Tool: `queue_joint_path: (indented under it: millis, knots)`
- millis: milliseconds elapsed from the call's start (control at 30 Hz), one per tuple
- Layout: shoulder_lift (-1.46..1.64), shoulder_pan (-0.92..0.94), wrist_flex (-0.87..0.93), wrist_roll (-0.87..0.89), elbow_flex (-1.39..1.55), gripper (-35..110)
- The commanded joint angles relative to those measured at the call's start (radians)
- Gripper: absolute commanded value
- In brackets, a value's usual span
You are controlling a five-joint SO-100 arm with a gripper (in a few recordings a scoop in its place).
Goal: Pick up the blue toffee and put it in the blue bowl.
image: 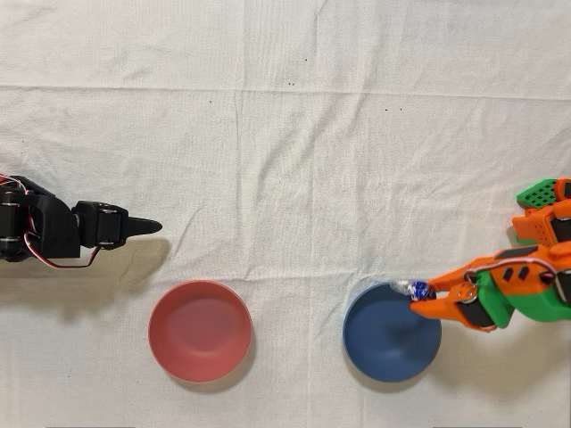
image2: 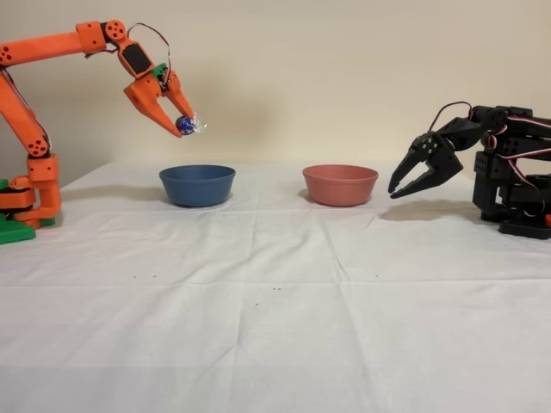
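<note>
A white cloth [image: 294, 160] is covering the table, and on it the blue bowl [image: 391, 337] and a pinkish-red bowl [image: 199, 331] are sitting well apart; in the overhead view the blue one is lying at about four o'clock from the cloth's middle and the red one at about seven o'clock, with the idle black arm [image: 53, 230] resting at nine o'clock. The orange arm's gripper [image2: 179, 126] is pinching the blue toffee [image2: 186, 125] between its fingertips. In the fixed view the toffee is hanging in the air above the blue bowl [image2: 197, 184], and from overhead it [image: 417, 289] is showing over the bowl's rim at about one o'clock.
</note>
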Motion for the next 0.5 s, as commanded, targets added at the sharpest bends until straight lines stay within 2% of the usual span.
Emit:
queue_joint_path:
  millis: [0,467]
  knots:
    - [-0.015,-0.037,-0.035,-0.015,0.000,12]
    - [-0.347,-0.081,-0.172,-0.006,-0.100,11]
